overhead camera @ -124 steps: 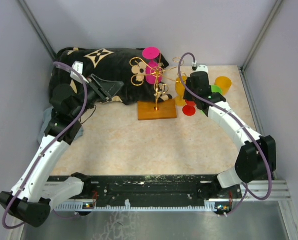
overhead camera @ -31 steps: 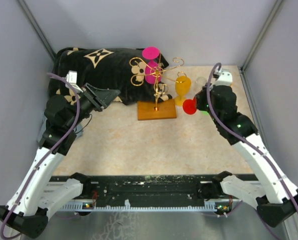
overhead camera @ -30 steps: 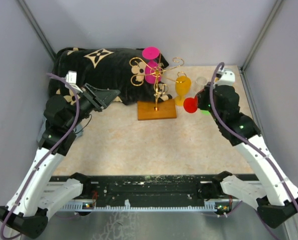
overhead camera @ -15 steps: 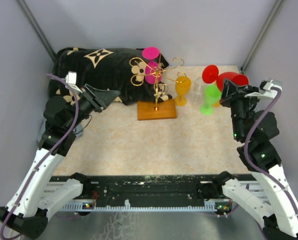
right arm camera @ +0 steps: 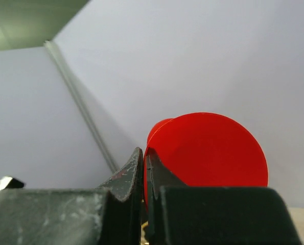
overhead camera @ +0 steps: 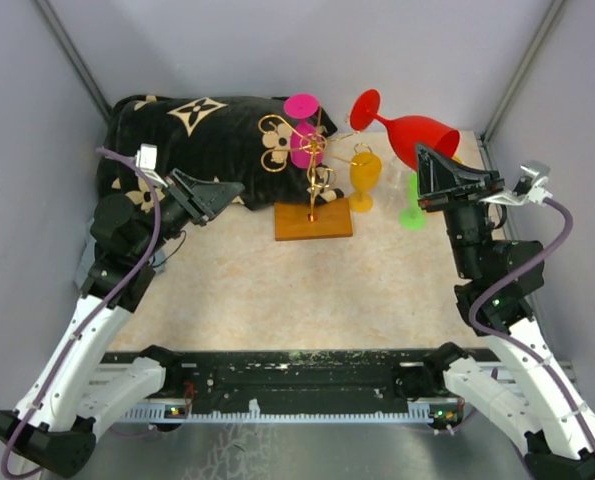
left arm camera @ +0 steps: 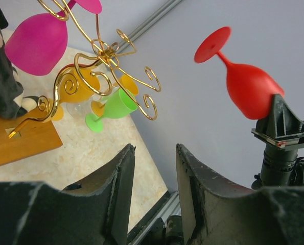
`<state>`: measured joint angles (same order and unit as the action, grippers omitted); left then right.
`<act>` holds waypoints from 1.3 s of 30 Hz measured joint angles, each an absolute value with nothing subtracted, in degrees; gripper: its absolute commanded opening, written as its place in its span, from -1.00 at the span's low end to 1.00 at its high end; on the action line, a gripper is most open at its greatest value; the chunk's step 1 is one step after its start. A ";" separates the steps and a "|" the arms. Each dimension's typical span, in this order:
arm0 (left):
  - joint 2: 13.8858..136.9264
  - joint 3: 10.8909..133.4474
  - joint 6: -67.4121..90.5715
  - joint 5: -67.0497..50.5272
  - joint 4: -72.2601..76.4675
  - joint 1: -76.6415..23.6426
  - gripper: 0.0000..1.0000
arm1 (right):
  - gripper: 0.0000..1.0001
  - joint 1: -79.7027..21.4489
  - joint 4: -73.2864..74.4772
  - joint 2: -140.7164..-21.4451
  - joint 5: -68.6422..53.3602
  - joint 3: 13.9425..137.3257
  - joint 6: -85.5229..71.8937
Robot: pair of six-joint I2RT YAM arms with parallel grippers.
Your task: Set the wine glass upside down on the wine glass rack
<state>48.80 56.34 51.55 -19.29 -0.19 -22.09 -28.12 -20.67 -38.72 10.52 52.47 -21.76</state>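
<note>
Red glossy wine glass point(overhead camera: 417, 135), its thin rim pinched in the right gripper point(right arm camera: 144, 166). Jaws of the left gripper point(left arm camera: 154, 150) stand apart, empty

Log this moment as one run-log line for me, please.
right pincer: shut on red stemmed wine glass, aloft, tilted | left pincer: open, empty | gold wire rack on wooden base: pink glass hanging

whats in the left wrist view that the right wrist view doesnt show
Only the left wrist: the gold wire rack on its wooden base, a pink glass hanging on it, a green glass and an orange glass beyond, and the open left gripper. Only the right wrist: a close-up of the right gripper shut on the red glass. Both: the red glass against the grey wall.
</note>
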 measured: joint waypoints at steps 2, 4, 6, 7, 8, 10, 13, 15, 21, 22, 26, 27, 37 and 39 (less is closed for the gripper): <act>48.58 55.88 51.70 -19.77 0.89 -22.09 -0.10 | -1.00 -28.12 -24.05 -39.11 6.85 52.47 -23.73; 48.27 55.09 52.12 -20.27 2.31 -22.09 -0.09 | -1.00 -28.12 -27.11 -39.27 3.40 52.47 -25.89; 47.88 53.87 52.80 -21.06 4.03 -22.09 -0.08 | -1.00 -28.12 -30.15 -39.68 -0.36 52.47 -28.32; 47.77 53.25 53.17 -21.47 4.89 -22.09 -0.08 | -1.00 -28.12 -31.86 -40.12 -2.59 52.47 -29.74; 47.77 52.82 53.56 -22.02 5.52 -22.09 -0.08 | -1.00 -28.12 -33.26 -40.60 -4.60 52.47 -30.92; 47.77 52.25 54.28 -22.85 6.66 -22.09 -0.06 | -1.00 -28.12 -35.92 -41.91 -8.54 52.47 -33.58; 47.57 51.46 55.66 -24.45 9.61 -22.09 -0.03 | -1.00 -28.12 -40.77 -45.04 -15.25 52.47 -38.41; 47.13 50.61 56.75 -25.34 12.01 -22.09 -0.01 | -1.00 -28.12 -44.03 -47.46 -18.90 52.49 -41.52; 46.30 47.33 61.54 -28.73 22.28 -22.04 -0.06 | -1.00 -27.83 -53.91 -55.13 -28.05 52.51 -51.46; 46.41 46.72 62.48 -29.45 24.51 -21.96 -0.06 | -1.00 -27.44 -55.77 -56.10 -29.26 52.51 -53.39; 47.22 43.38 67.29 -32.01 33.82 -21.04 -0.08 | -1.00 -24.80 -63.75 -58.39 -32.82 52.51 -60.97; 47.53 42.30 68.77 -32.51 36.27 -20.62 -0.08 | -1.00 -24.10 -65.58 -58.81 -33.30 52.51 -62.63; 58.61 34.98 87.59 -36.10 69.93 -17.21 -0.03 | -1.00 -20.95 -82.70 -65.45 -36.91 53.15 -77.82; 61.78 35.00 91.77 -36.47 77.25 -17.21 -0.02 | -1.00 -20.93 -84.82 -67.64 -37.17 53.76 -80.60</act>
